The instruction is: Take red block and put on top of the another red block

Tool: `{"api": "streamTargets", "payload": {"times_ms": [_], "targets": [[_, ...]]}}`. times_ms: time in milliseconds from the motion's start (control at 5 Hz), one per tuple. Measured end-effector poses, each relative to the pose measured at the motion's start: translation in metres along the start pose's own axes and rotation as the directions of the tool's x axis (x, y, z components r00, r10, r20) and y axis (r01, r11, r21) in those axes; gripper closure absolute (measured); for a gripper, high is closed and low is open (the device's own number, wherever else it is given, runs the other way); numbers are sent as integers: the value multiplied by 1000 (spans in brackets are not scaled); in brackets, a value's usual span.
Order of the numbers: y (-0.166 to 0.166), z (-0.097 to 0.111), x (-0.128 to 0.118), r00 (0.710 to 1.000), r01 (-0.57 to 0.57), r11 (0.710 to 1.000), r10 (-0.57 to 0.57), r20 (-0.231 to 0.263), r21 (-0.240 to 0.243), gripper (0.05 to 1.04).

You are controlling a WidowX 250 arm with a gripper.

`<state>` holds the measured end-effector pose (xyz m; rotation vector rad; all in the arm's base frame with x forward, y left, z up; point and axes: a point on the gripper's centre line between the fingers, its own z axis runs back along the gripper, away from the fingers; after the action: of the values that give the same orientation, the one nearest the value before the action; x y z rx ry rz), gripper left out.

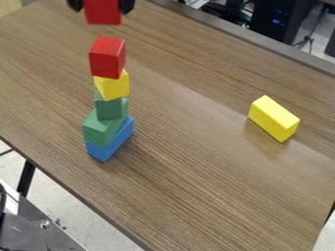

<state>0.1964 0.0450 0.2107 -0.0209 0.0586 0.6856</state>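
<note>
One gripper (101,6) is hanging at the view's top edge, its two black fingers standing apart by a block's width and gripping one held red block (103,13) between them. This task block is hanging above the stack, with a gap showing between it and the stacked red block (107,58).

Blocks are totalling seven: two red, two yellow, two green, one blue. Five are forming a single stack on the table (196,181), nearer its lower-left edge than its upper-right edge. From the bottom, the stack is comprising one blue block (116,143), one lower green block (99,128), one upper green block (112,109), one stacked yellow block (113,87) and the stacked red block. The layers are sitting unevenly, their corners turned out of line.

One loose yellow block (272,120) is lying on its long side, well apart from the stack, nearer the table's upper-right edge. Beyond that edge, one dark case (280,19) is showing blue lights.
</note>
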Motion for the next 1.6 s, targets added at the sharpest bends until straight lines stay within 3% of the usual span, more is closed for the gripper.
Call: {"api": "streamTargets", "payload": {"times_ms": [200,600,1600], "targets": [[3,-16,17,1000,-29,1000,29,-1,-2,497],[-1,-31,23,997,-11,1000,10,-70,-4,497],[-10,-22,15,995,14,999,-18,-95,-38,497]]}}
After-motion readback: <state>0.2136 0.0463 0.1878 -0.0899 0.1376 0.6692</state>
